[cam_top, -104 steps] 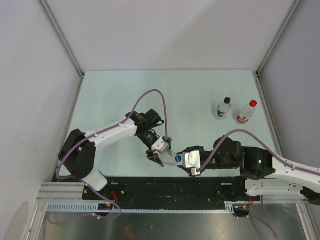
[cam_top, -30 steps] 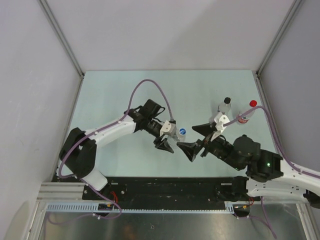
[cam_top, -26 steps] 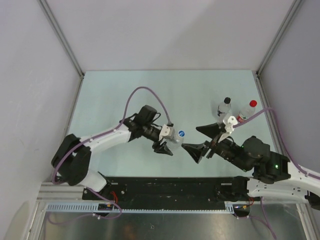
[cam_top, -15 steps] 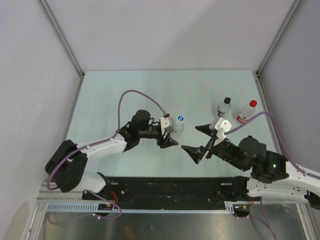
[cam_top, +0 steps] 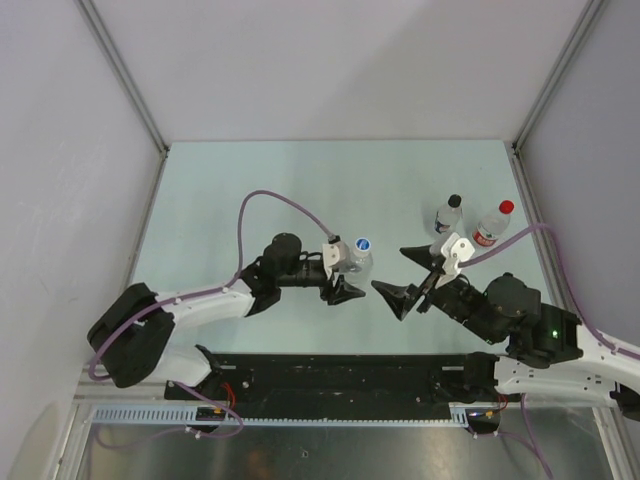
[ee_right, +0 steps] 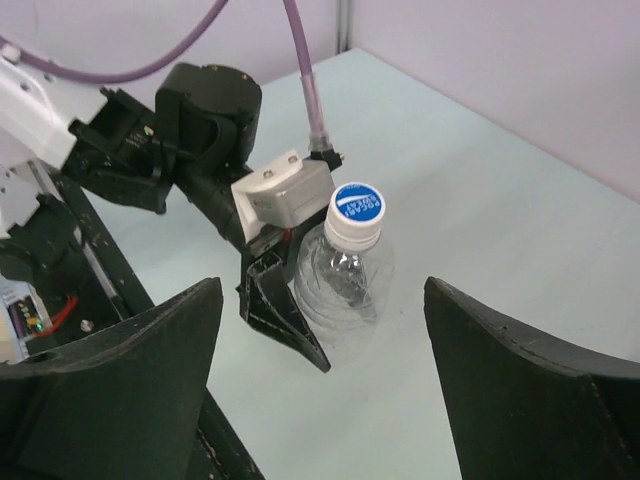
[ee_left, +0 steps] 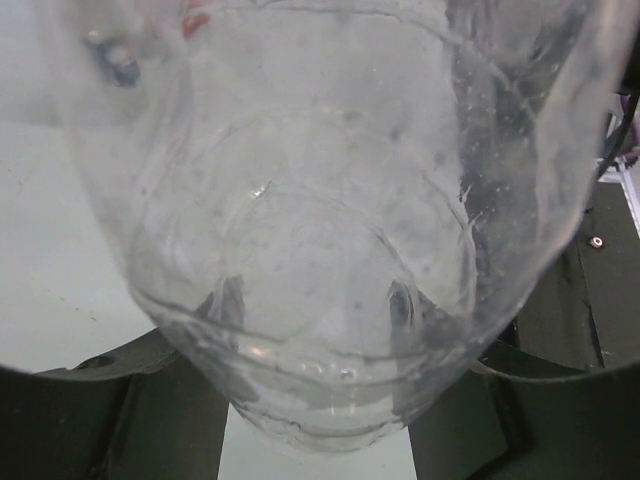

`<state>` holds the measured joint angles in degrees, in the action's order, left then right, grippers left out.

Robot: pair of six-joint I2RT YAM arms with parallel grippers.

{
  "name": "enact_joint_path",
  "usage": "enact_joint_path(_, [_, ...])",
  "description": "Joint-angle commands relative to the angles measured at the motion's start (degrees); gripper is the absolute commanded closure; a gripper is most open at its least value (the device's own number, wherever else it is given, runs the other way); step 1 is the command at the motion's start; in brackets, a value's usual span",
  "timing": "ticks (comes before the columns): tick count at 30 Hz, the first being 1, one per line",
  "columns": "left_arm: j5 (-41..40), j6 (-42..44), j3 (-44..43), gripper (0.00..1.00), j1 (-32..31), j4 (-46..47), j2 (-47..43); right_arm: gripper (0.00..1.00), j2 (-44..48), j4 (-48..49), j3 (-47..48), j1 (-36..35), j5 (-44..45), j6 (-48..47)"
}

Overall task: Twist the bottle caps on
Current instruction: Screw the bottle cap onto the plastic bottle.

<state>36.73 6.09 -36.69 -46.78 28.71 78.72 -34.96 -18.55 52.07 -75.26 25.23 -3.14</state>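
My left gripper (cam_top: pixel 342 268) is shut on a clear bottle (cam_top: pixel 354 260) that stands upright, its whitish blue-topped cap (cam_top: pixel 363 243) sitting on the neck. In the left wrist view the bottle (ee_left: pixel 310 240) fills the picture between my dark fingers (ee_left: pixel 90 420). My right gripper (cam_top: pixel 402 274) is open just right of that bottle and touches nothing. In its wrist view the bottle (ee_right: pixel 345 285) and its cap (ee_right: pixel 357 212) stand beyond the wide-apart fingertips (ee_right: pixel 205 300). Two more bottles stand at the back right, one black-capped (cam_top: pixel 449 216), one red-capped with a label (cam_top: pixel 489 229).
The two standing bottles are close behind my right gripper's upper finger (cam_top: pixel 413 254). A purple cable (cam_top: pixel 262 197) loops over the left arm. The black base rail (cam_top: pixel 330 375) runs along the near edge. Metal frame posts (cam_top: pixel 535 225) border the table right and left.
The right gripper, earlier at the bottle's cap, has let go and drawn back to the right, open. The left gripper has carried the bottle away from the near edge, and is now a little higher.
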Motion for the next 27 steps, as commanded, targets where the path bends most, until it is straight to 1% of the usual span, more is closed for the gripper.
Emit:
enact_joint_path(1, [2.47, 1.27, 1.09, 0.56, -0.7, 3.54, -3.13, 0.16, -1.12, 2.68, 0.51, 0.04, -0.24, 3.57])
enact_joint_path(6, [4.06, 3.04, 2.97, 0.56, -0.82, 3.55, -5.2, 0.26, -2.88, 5.31, 0.57, 0.5, 1.23, 6.93])
enact_joint_path(9, [5.32, 3.92, 3.78, 0.56, -1.14, 3.55, -5.98, 0.27, -4.45, 5.71, 0.57, 1.48, -0.13, 6.91])
enact_joint_path(14, [5.77, 4.03, 3.8, 0.57, -1.65, 3.52, -5.53, 0.25, -6.82, 8.22, 0.57, 2.31, -2.32, 5.23])
enact_joint_path(19, [5.94, 4.27, 3.79, 0.57, -1.95, 3.51, -5.28, 0.29, -8.22, 10.72, 0.57, 3.03, -1.02, 4.83])
enact_joint_path(22, [6.35, 4.49, 3.77, 0.57, -2.13, 3.46, -4.93, 0.31, -9.18, 11.16, 0.57, 3.93, -2.49, 4.82])
enact_joint_path(27, [6.39, 4.35, 3.73, 0.57, -2.14, 3.46, -4.51, 0.44, -10.38, 11.86, 0.57, 5.21, -4.36, 5.4])
